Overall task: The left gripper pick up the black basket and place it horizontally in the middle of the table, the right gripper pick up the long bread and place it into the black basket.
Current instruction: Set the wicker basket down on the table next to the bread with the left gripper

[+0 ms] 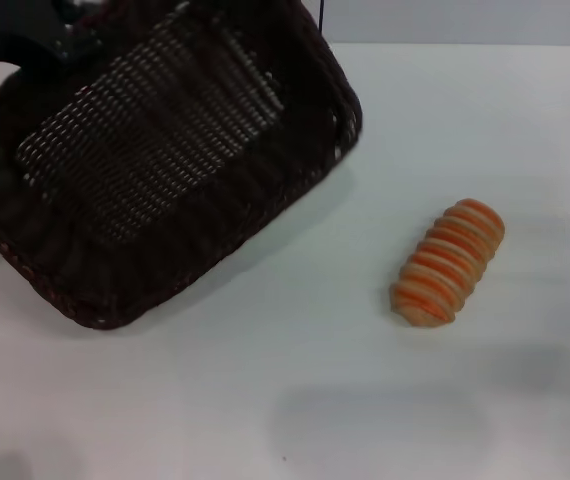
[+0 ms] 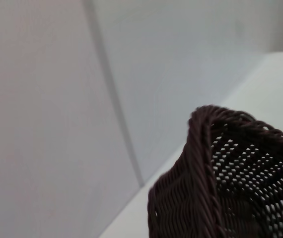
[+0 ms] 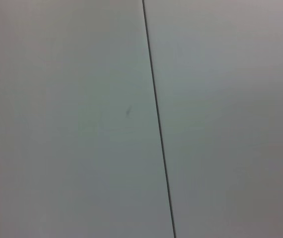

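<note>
The black basket is held up over the far left of the white tabletop, turned at an angle w/ its open side toward the head camera; nothing is inside it. The left end effector shows only as a dark arm tip at the basket's far rim; it holds the basket. Left wrist view shows a braided rim corner and a pale wall behind. The long bread lies on the tabletop, well apart to the right. No readable labels.
</note>
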### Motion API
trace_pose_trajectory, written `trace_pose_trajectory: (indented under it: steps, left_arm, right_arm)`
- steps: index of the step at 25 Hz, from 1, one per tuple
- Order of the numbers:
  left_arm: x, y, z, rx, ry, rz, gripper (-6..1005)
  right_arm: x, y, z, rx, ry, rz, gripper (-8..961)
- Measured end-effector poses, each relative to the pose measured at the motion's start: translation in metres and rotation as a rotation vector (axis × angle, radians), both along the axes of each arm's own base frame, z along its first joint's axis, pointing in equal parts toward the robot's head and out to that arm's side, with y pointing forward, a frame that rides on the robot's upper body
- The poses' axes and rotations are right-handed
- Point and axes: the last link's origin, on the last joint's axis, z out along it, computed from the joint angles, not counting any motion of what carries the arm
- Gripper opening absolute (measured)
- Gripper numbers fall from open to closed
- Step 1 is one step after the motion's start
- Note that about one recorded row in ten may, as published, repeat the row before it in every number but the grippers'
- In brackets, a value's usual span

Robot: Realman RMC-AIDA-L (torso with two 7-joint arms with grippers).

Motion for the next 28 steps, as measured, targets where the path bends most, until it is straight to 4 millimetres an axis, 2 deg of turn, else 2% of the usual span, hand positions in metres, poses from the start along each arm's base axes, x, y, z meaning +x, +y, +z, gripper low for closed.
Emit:
trace_pose_trajectory:
  steps: [1, 2, 7, 15, 19, 21, 23, 26, 28]
  left_arm:
    - [0.0, 0.0, 0.0, 0.0, 0.0, 0.0, 214]
    - [0.008, -0.004, -0.005, -0.095, 0.058, -0.084, 214]
    - [0.019, -0.01, -0.017, -0.248, 0.116, -0.191, 214]
    - [0.033, -0.02, -0.031, -0.476, 0.149, -0.263, 212]
    - [0.033, -0.02, -0.032, -0.49, 0.15, -0.264, 209]
    - [0.032, -0.019, -0.043, -0.512, 0.148, -0.247, 208]
    - [0.032, -0.019, -0.043, -0.512, 0.148, -0.247, 208]
    - [0.027, -0.016, -0.062, -0.524, 0.11, -0.213, 209]
    - [0.026, -0.016, -0.064, -0.525, 0.107, -0.209, 209]
  right_arm:
    - [0.001, -0.002, 0.0, 0.001, 0.003, -0.003, 699]
    - [0.002, -0.006, 0.0, 0.009, 0.004, -0.006, 699]
    - [0.005, -0.015, 0.001, 0.027, 0.012, -0.014, 699]
    - [0.008, -0.026, 0.002, 0.051, 0.021, -0.021, 699]
    - [0.008, -0.027, 0.002, 0.049, 0.023, -0.021, 699]
    - [0.008, -0.027, 0.002, 0.048, 0.024, -0.021, 699]
    - [0.008, -0.028, 0.002, 0.048, 0.024, -0.021, 699]
    - [0.008, -0.028, 0.001, 0.046, 0.024, -0.02, 699]
    - [0.007, -0.028, 0.001, 0.044, 0.026, -0.019, 700]
